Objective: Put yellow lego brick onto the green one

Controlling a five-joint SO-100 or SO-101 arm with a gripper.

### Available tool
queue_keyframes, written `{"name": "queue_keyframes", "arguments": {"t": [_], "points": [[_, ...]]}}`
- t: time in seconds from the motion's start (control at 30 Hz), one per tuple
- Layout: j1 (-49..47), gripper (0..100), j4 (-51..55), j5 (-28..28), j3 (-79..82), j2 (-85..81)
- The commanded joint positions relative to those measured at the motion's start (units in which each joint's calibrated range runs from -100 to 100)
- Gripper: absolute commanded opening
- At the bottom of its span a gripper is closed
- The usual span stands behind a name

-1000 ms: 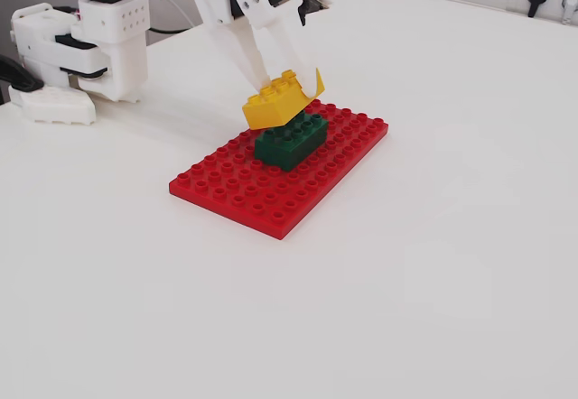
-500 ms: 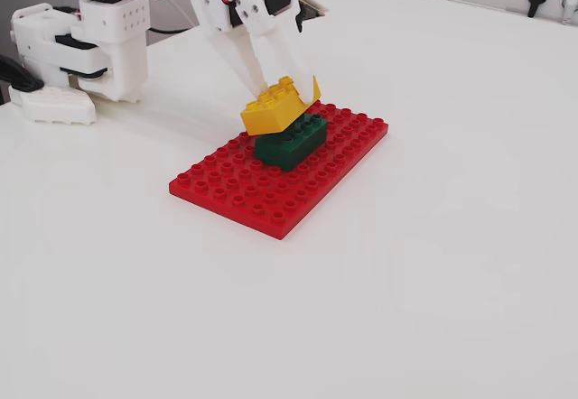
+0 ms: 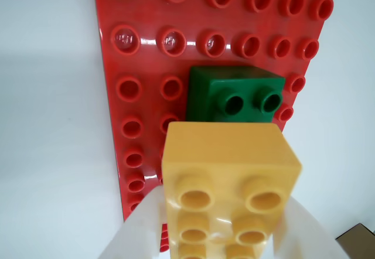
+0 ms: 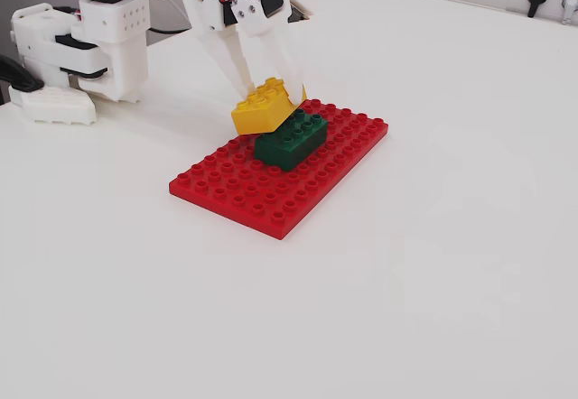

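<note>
White two-finger gripper clamped on yellow lego brick, fingers narrowed to brick's width, one on each long side. Brick tilted, sitting over green brick, covering its 10 o'clock end in fixed view; contact unclear. Green brick seated on red baseplate, white table. Wrist view: yellow brick at 6 o'clock of green brick, overlapping.

In the fixed view, the green one sits on the baseplate toward its far side; the yellow lego brick, tilted between the gripper fingers, overlaps its upper-left end. The arm's base stands on the table behind and left of the baseplate.
</note>
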Motion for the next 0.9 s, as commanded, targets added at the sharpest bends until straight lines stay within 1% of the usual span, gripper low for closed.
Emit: {"name": "queue_keyframes", "arguments": {"t": [0.0,0.27,0.7,0.8,0.87], "points": [[0.41,11,1.17,0.52,-2.26,-1.47],[0.78,11,2.99,0.31,-2.53,-1.47],[0.41,11,23.14,0.05,-21.51,0.55],[0.41,11,25.74,0.00,-26.66,4.57],[0.34,11,27.99,-1.67,-31.27,8.92]]}}
